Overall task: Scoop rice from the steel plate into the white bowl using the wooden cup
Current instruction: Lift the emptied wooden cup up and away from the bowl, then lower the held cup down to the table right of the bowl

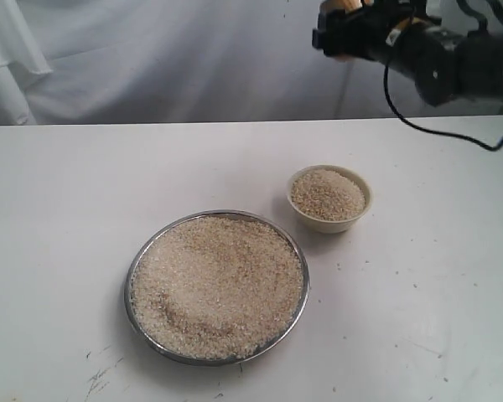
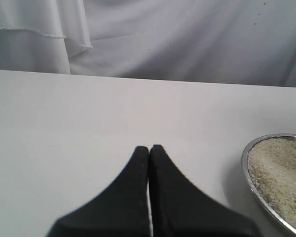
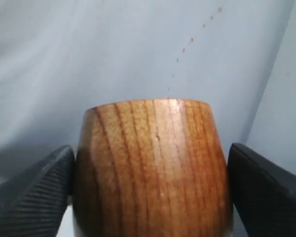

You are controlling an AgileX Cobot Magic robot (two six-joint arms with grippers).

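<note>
Two dishes sit on the white table [image 1: 59,218] in the exterior view: the plate [image 1: 134,270], a wide shallow disc of shiny metal with a thin raised rim, and the bowl [image 1: 365,211], small, cream-white and thick-rimmed, just beside the plate on its right and farther back, not touching it. Rice [image 1: 218,285] fills the plate nearly to the rim in a loose beige layer with a shallow dip towards the near side, and more grains fill the bowl almost to the top. The right arm [image 1: 440,54], black and bulky, hangs high over the table's far edge, beyond the bowl, with a black cable [image 1: 419,126] looping below it. White cloth [image 1: 151,59] hangs in folds behind. In the left wrist view the left gripper [image 2: 149,148] is closed, its two smooth black fingers [image 2: 128,197] pressed together with only a hairline seam between them, holding nothing, above bare table; the plate's rim and some rice show at one side, apart from the fingers. In the right wrist view the right gripper [image 3: 149,168] is clamped on the cup [image 3: 153,138], a rounded body of glossy reddish-brown wood with fine grain lines, gripped on both flanks by ribbed black pads [image 3: 34,197], against the pale cloth; its inside is hidden.
</note>
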